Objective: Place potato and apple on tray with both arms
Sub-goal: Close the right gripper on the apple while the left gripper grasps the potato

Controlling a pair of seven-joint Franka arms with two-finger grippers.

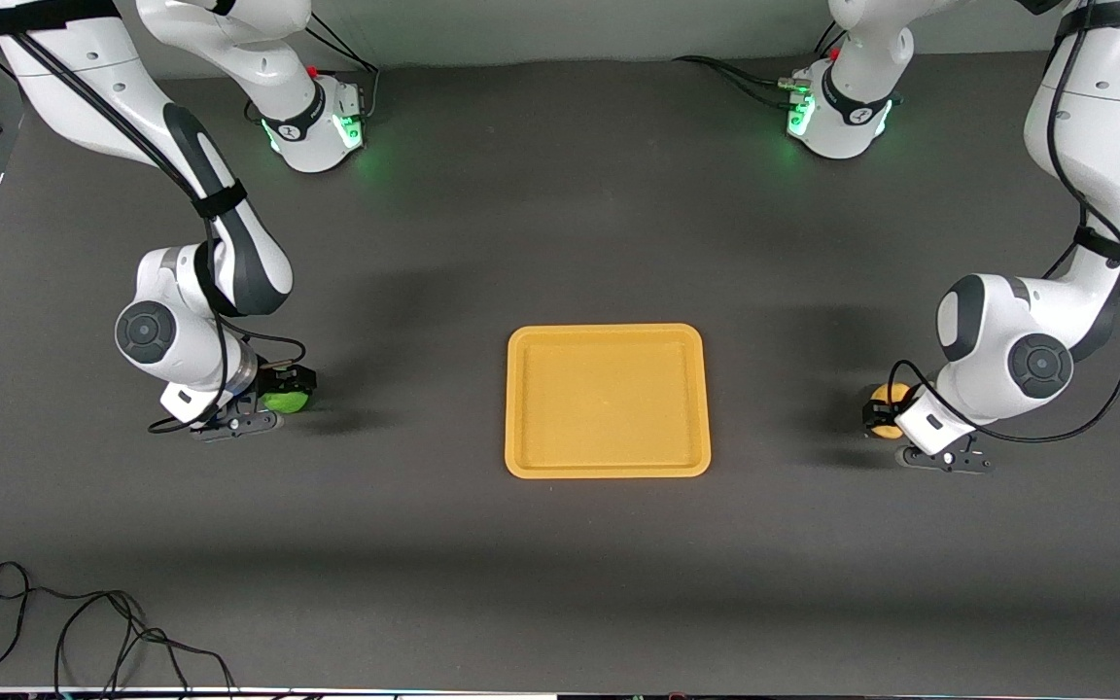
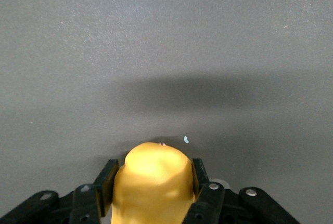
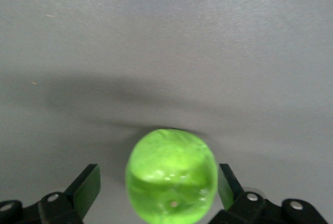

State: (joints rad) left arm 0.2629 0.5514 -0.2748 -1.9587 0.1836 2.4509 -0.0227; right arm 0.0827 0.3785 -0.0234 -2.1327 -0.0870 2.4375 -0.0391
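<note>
The orange-yellow tray (image 1: 609, 470) lies flat in the middle of the table with nothing on it. The yellow-tan potato (image 1: 890, 395) sits at the left arm's end of the table. My left gripper (image 1: 879, 415) is down at the table and shut on it; in the left wrist view both pads press the potato (image 2: 152, 182) inside the left gripper (image 2: 153, 174). The lime-green apple (image 1: 287, 401) rests at the right arm's end. My right gripper (image 1: 284, 393) is low around it and open; in the right wrist view the apple (image 3: 171, 182) sits between the right gripper's (image 3: 158, 180) spread fingers with gaps on both sides.
The two arm bases (image 1: 312, 126) (image 1: 837, 112) stand along the table edge farthest from the front camera. A loose black cable (image 1: 84, 632) lies at the table corner nearest that camera, at the right arm's end. Dark table surface lies between each fruit and the tray.
</note>
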